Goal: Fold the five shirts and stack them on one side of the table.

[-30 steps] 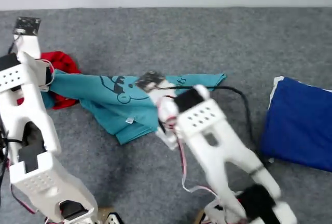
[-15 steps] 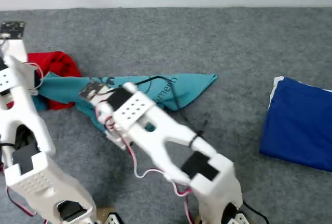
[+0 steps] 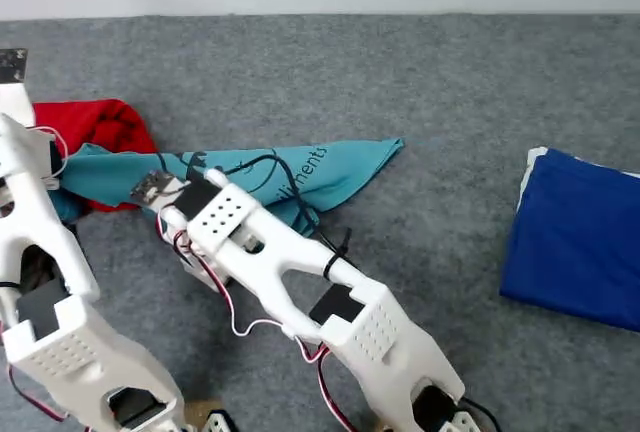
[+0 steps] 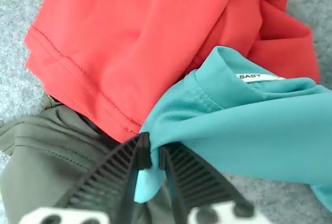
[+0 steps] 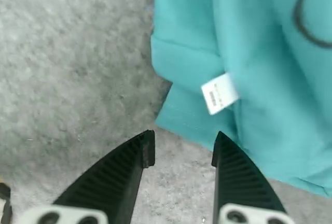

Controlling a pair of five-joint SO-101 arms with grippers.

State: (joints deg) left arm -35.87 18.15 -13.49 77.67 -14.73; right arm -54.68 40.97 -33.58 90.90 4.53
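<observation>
**At the table's left side, one gripper pinches the teal shirt, the other hangs open above it**

Between the left gripper (image 4: 150, 154) fingers (image 4: 124, 168), closed tight together, sits a fold of the teal shirt (image 4: 249, 130) near its collar. The cloth bunches at the pinch and spreads away from it. Right beside the pinch the teal shirt lies over the red shirt (image 4: 145, 42), and an olive shirt (image 4: 46, 151) lies under the red one's hem, touching it.

The right gripper (image 5: 181, 149) fingers (image 5: 129, 163) stand spread apart with nothing between them, over bare grey table (image 5: 67, 68) at the teal shirt's lower hem. A small white label (image 5: 220, 93) on the hem lies just beyond the fingertips.

From above, the teal shirt (image 3: 330, 172) stretches as a long, narrowing band from the left arm (image 3: 40, 242) toward the middle of the table (image 3: 400, 72). The right arm (image 3: 290, 262) crosses over its near edge, and a black cable lies across the cloth. The red shirt (image 3: 95, 122) is heaped at the far left, partly under the teal one. Well apart, at the right side, a blue shirt (image 3: 580, 242) lies folded flat
</observation>
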